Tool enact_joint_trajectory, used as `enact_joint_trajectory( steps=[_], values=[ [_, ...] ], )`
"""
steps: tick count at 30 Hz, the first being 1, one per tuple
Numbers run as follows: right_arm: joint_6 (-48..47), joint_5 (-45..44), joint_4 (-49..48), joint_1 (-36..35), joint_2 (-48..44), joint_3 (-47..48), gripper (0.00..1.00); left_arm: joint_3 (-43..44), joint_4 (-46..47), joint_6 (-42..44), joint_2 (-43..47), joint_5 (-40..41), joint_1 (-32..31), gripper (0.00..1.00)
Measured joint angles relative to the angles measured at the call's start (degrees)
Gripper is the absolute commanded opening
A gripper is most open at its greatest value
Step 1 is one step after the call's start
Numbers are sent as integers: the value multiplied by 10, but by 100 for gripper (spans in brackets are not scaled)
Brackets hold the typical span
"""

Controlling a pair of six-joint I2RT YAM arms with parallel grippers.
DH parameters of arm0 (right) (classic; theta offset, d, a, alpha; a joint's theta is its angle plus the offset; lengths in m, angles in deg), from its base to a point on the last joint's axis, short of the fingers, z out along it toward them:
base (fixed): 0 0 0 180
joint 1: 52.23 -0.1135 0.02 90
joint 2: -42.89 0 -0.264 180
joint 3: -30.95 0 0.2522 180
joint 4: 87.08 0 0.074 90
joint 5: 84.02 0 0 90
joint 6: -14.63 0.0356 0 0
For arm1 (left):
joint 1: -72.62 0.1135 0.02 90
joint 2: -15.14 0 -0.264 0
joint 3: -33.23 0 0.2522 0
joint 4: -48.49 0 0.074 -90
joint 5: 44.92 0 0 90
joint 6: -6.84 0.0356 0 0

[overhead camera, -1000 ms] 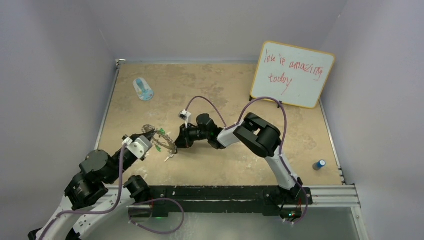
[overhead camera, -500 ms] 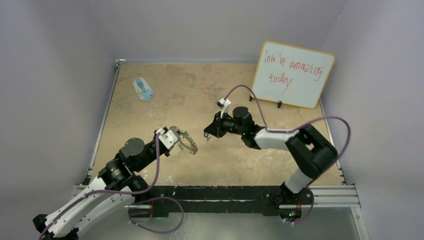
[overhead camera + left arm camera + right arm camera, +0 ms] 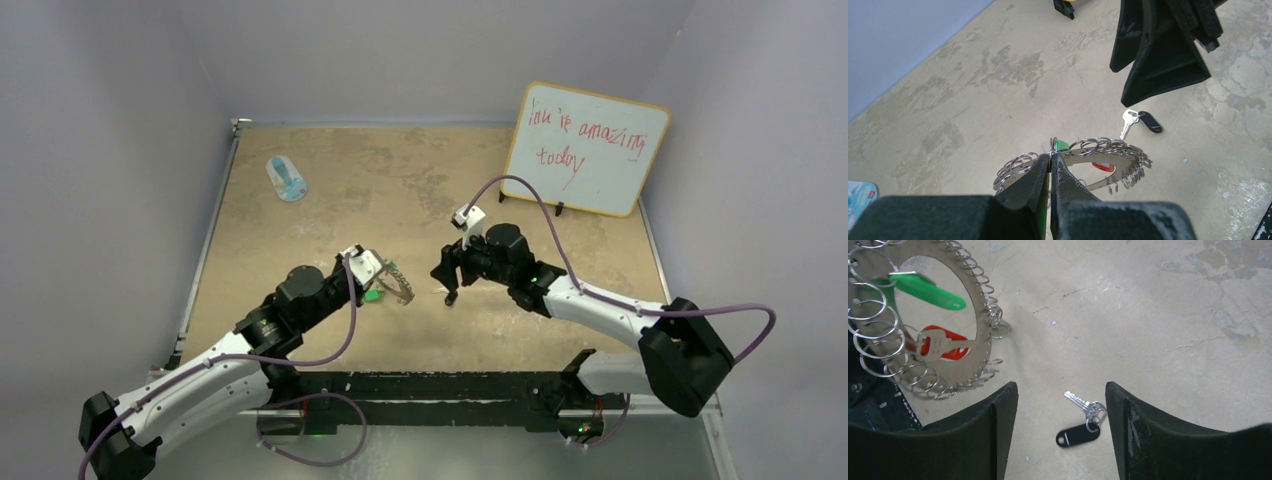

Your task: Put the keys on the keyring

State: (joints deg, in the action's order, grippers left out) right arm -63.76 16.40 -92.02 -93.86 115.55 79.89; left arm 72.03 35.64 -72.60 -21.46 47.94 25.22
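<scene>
My left gripper (image 3: 1050, 156) is shut on a wire loop at the rim of the keyring (image 3: 1118, 165), holding the flat silver ring tilted above the table (image 3: 395, 283). A green-tagged key (image 3: 928, 290) and a red-tagged key (image 3: 943, 345) hang on the keyring (image 3: 983, 335). A third key with a black tag (image 3: 1078, 434) lies flat on the table, free of any fingers. My right gripper (image 3: 1061, 390) hovers open just above it, one finger on each side. From the top view this black-tagged key (image 3: 451, 297) lies right of the ring, under the right gripper (image 3: 450, 275).
A whiteboard (image 3: 585, 148) with red writing leans at the back right. A blue-and-white oval object (image 3: 287, 178) lies at the back left. Walls close in the tan table (image 3: 330, 200) on three sides, and a metal rail (image 3: 450, 385) runs along its near edge.
The left arm has carried the keyring right, toward the table's middle. The right gripper pulled away from the ring to the right, opened, and the black-tagged key now lies on the table.
</scene>
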Motion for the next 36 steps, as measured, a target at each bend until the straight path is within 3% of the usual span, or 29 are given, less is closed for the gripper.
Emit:
enact_joint_trajectory(
  steps=[5,17,25,28,36],
  values=[
    [4,2,22,0,-16,-2,71,-12,5,-6,0,12,0,0],
    [73,-16,103,5,41,1,44,-15,-5,-6,14,17,0,0],
    [71,-75,159,-1,54,15,47,-25,-6,-6,3,7,0,0],
    [67,-118,185,-27,71,38,38,-25,-6,-6,-1,4,0,0],
    [63,-207,230,-102,144,101,31,-25,-5,-6,-2,3,0,0]
  ],
)
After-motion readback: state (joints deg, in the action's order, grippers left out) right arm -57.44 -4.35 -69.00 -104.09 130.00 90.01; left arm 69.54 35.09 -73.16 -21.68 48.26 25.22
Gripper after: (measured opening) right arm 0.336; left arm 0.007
